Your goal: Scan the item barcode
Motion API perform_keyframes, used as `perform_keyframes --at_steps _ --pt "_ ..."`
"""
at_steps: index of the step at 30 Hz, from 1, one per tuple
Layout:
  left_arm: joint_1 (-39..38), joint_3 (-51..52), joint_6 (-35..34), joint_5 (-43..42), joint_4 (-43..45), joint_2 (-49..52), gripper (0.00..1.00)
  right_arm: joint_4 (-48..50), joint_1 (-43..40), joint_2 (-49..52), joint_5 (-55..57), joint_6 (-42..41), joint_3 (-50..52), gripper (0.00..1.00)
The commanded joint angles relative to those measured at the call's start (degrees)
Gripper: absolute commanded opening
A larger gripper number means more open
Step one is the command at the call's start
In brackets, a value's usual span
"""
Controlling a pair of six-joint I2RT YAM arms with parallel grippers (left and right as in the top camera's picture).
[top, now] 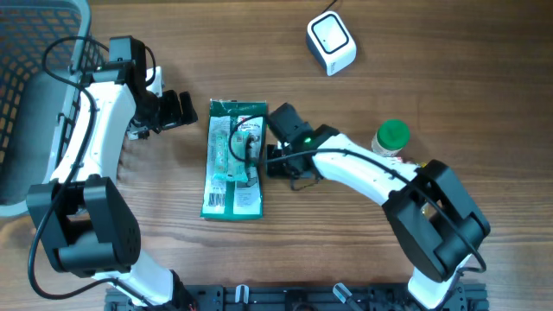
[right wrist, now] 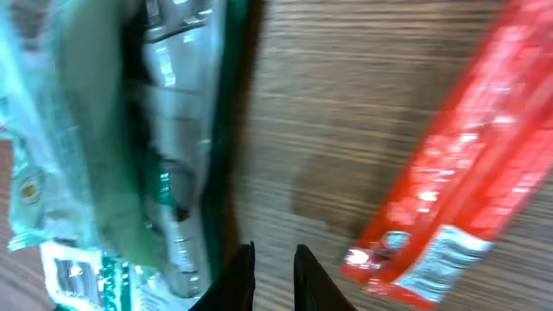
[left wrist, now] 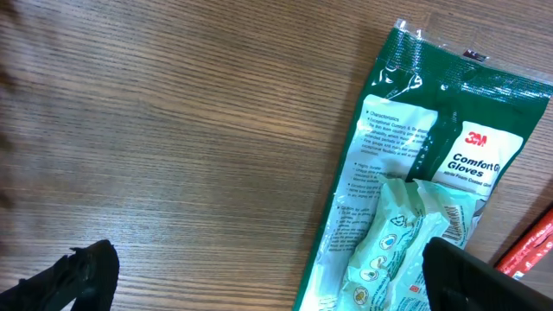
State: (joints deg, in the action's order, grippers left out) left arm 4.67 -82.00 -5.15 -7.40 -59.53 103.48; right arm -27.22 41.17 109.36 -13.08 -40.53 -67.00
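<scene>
So we've got the glove pack (top: 232,164) lying flat on the tabletop (top: 328,250), roughly in the middle between our two arms, with the 3M Comfort Gloves label readable in the left wrist view. Our left hand (top: 177,111) hangs just beside the pack's upper left corner, spread wide and gripping nothing, with bare wood and part of the pack between its fingers. Our right hand (right wrist: 272,276) sits low at the pack's right edge. Its fingers are parted just a crack with wood showing in the gap, so it's holding nothing either. A red packet (right wrist: 449,173) lies near the pack's right side, with a strip of tabletop between them. The white scanner (top: 332,41) sits well apart from the pack, a green-capped bottle (top: 393,138) stands by the right arm, and a dark basket (top: 26,34) is over at the left edge.
</scene>
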Motion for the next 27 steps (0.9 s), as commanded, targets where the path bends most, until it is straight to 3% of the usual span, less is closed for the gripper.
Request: perform_keyframes --at_steps 1,16,20,27 --pt "0.1 0.2 0.2 -0.5 0.2 -0.6 1.0 0.5 0.3 1.0 -0.5 -0.5 0.4 0.16" --pt "0.1 0.2 0.2 -0.5 0.2 -0.6 1.0 -3.5 -5.9 -13.4 -5.0 0.7 -4.1 0.13" --pt "0.1 0.2 0.2 -0.5 0.2 -0.6 1.0 -1.0 -6.3 -13.2 2.4 7.5 -3.9 0.12" --pt "0.1 0.2 0.2 -0.5 0.2 -0.6 1.0 1.6 -6.3 -11.9 9.0 9.9 -3.8 0.08"
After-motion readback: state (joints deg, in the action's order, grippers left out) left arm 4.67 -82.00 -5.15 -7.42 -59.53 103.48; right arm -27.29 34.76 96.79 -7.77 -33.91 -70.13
